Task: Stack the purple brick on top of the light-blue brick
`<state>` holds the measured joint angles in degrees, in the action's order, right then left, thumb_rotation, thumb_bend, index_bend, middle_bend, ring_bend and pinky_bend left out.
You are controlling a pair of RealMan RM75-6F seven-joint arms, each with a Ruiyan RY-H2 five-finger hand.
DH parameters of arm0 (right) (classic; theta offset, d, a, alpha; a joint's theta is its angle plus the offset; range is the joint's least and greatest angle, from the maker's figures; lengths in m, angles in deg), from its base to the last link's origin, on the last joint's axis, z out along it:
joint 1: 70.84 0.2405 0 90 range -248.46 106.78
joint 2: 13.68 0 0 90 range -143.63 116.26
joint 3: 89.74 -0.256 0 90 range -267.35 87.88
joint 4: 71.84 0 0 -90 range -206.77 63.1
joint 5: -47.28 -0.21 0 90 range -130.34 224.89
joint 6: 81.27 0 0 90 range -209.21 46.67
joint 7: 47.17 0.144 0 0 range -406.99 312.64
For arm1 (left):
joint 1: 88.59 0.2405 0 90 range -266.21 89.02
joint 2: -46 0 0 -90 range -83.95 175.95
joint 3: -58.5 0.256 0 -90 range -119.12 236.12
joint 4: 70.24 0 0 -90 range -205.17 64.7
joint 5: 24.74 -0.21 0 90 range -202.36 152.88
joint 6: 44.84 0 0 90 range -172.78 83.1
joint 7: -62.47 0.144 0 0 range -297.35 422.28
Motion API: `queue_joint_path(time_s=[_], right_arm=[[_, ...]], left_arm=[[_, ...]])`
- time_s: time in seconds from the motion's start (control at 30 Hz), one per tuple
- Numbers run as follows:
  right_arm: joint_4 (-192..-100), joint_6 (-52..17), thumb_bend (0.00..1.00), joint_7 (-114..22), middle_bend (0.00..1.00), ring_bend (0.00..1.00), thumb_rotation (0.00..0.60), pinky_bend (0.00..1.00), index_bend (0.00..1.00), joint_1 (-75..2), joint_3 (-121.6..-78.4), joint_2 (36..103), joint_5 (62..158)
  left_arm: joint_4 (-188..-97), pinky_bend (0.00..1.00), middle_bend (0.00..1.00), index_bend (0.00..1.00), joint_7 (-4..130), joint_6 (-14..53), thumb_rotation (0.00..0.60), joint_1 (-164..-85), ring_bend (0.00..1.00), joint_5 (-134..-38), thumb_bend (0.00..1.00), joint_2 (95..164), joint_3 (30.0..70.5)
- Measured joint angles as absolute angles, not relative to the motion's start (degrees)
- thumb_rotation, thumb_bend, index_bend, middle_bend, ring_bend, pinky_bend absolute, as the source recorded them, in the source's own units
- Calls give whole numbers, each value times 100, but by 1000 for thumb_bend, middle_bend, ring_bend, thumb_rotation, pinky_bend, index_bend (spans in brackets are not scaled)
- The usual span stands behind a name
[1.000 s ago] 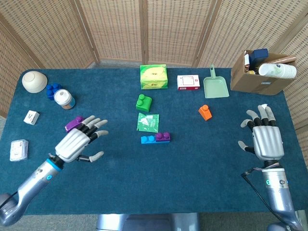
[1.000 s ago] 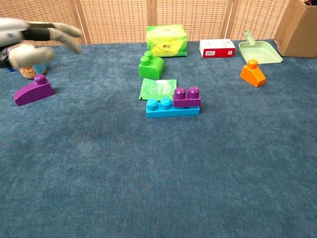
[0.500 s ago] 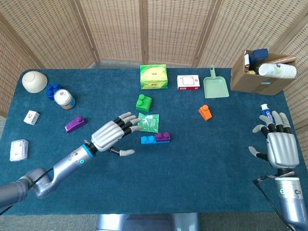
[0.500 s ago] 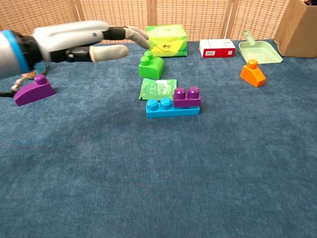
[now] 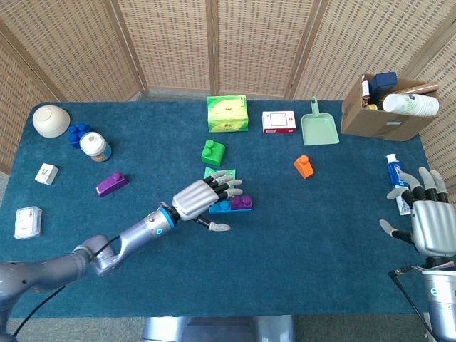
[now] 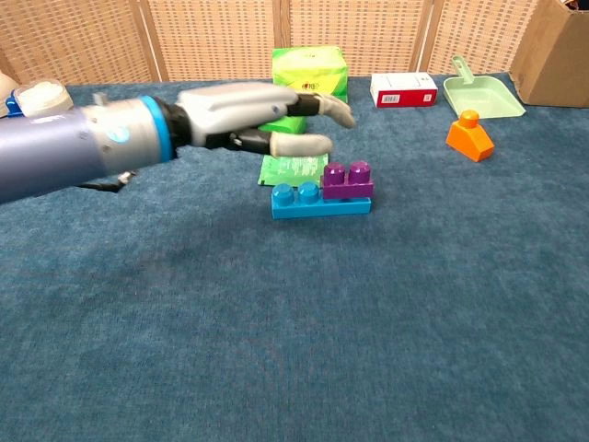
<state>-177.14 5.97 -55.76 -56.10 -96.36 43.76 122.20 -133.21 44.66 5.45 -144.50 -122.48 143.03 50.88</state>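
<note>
Purple brick sits on light-blue brick, frame center. Left hand spread, empty, above them. Right hand spread, empty, lower right.

A folding screen of woven brown panels in wooden frames stands behind the counter. The counter has a dark blue carpet top.
</note>
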Motion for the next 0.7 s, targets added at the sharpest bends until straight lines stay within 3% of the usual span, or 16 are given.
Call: queue_joint_path(time_s=[0.37,0.7], right_arm=[[-17806,686,130,-5323,228,0,562,9,440,-5863,-9689,4203,12419],[-17872,702,130,-5189,228,0,562,9,440,-6029,-9738,4144,12496]], left_arm=[[-12096,0,0,76,4141,524,0,-14928,0,-12182,110,15249,5228],[-11416,0,0,76,3831,448,0,-15169,0,-12048,111,15712,5380]])
